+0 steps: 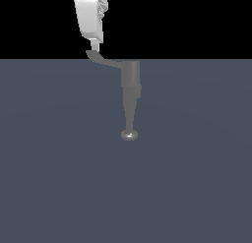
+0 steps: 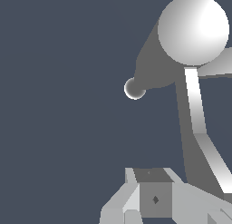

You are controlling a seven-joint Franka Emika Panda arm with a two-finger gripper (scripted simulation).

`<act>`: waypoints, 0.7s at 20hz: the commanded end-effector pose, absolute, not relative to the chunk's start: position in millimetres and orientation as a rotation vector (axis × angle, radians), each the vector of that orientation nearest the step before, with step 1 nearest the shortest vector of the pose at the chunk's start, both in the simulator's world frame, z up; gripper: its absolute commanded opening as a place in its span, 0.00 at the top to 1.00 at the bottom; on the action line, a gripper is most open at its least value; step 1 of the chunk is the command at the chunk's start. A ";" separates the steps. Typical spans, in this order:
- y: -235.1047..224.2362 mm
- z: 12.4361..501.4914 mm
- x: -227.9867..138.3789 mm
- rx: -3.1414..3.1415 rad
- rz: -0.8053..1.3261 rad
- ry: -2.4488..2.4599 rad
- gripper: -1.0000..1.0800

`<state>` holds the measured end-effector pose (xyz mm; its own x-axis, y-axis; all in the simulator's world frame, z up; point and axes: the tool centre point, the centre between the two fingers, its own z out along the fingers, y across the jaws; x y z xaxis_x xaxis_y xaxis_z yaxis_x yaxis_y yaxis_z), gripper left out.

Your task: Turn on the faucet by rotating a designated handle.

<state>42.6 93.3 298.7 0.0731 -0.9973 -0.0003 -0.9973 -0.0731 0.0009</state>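
Looking at a white glossy gripper (image 1: 95, 44) hanging down from the top of the exterior view, tip parked right at the widened upturned end of the handle (image 1: 102, 60). Touching or just a hair above, can't really tell from this angle. Can't tell how wide the jaws stand either: from outside only a single white block with a short grey nub at the bottom, and up close from the wrist only pale finger pieces (image 2: 136, 198) around a grey square patch, no clear gap to judge. From the gripper, handle runs away toward the exterior view's right as a thin, flat, slightly curved grey lever, joining the top of the faucet (image 1: 130, 84). Faucet body is a matte grey cylinder, standing just beside and below the gripper tip, off to the exterior view's right of it. Spout tapers away from the body toward the camera and ends in a rounded shiny tip (image 1: 129, 135), well clear of the gripper. Wrist view shows the same stuff from above: big pale round cylinder top (image 2: 193, 29), small shiny spout tip (image 2: 134, 88) poking out beside it, and the lever (image 2: 199, 123) as a bright bent strip reaching from the cylinder back toward the fingers. Everything sits on a plain dark blue-grey floor (image 1: 59, 178).
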 end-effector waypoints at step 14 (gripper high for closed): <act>88.8 299.0 -0.4 2.301 0.000 -2.139 1.00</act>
<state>6.8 89.8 301.0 0.0732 -0.9973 -0.0009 -0.9973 -0.0732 -0.0077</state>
